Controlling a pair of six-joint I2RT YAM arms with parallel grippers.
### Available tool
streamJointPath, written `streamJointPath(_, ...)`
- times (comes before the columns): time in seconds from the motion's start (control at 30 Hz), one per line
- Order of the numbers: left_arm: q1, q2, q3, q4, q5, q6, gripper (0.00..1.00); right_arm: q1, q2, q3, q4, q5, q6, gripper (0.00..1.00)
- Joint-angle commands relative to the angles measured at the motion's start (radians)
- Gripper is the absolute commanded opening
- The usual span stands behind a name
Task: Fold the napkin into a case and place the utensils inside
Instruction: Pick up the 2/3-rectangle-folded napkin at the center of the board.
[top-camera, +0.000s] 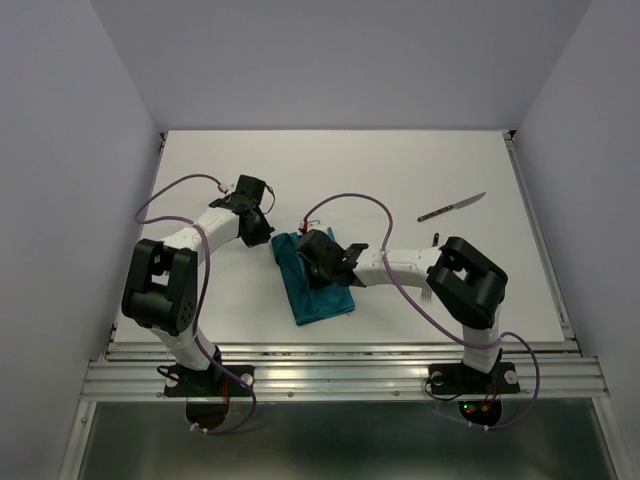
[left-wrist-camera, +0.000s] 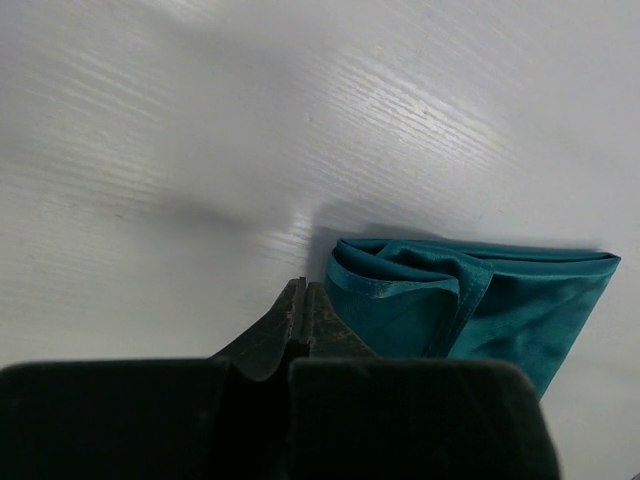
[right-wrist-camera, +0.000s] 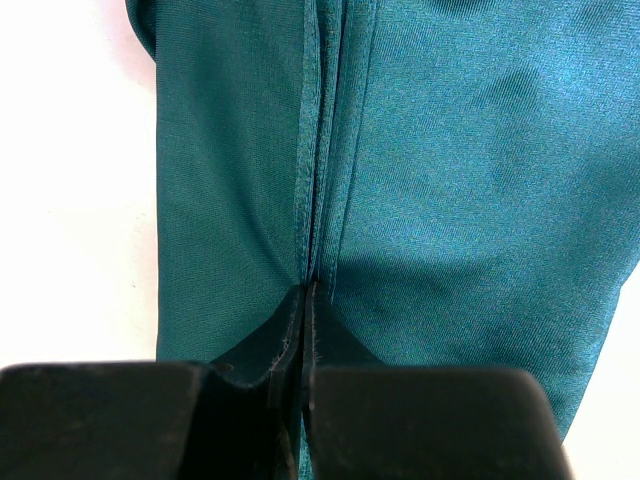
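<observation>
The teal napkin (top-camera: 322, 292) lies folded into a long strip in front of the arms, its hemmed edges meeting in a seam (right-wrist-camera: 325, 150) along its length. My right gripper (top-camera: 312, 260) (right-wrist-camera: 305, 290) is shut, its tips resting on that seam with nothing else between them. My left gripper (top-camera: 267, 232) (left-wrist-camera: 303, 290) is shut and empty, just left of the napkin's rumpled far corner (left-wrist-camera: 400, 290). The knife (top-camera: 452, 207) lies at the back right. Fork tines (top-camera: 427, 294) show beside the right arm's elbow, and the end of its dark handle on the arm's far side; the rest of the fork is hidden under the arm.
The white table (top-camera: 380, 170) has a metal rail along its right edge (top-camera: 545, 260) and its near edge. Purple cables loop over both arms. Grey walls close in the back and sides.
</observation>
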Motion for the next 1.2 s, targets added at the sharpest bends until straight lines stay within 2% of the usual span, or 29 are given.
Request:
streamJointPath(0.0, -0.010, 0.008, -0.011, 0.035, 0.048, 0.020, 0.00, 0.008, -0.011, -0.013, -0.012, -0.014, 0.001, 0.01)
streamJointPath(0.33, -0.023, 0.042, 0.000, 0.075, 0.122, 0.013, 0.00, 0.008, -0.014, -0.015, -0.012, -0.017, 0.000, 0.01)
streamJointPath(1.17, -0.032, 0.134, 0.058, 0.126, 0.140, -0.027, 0.00, 0.008, -0.031, -0.026, -0.009, -0.018, 0.003, 0.01)
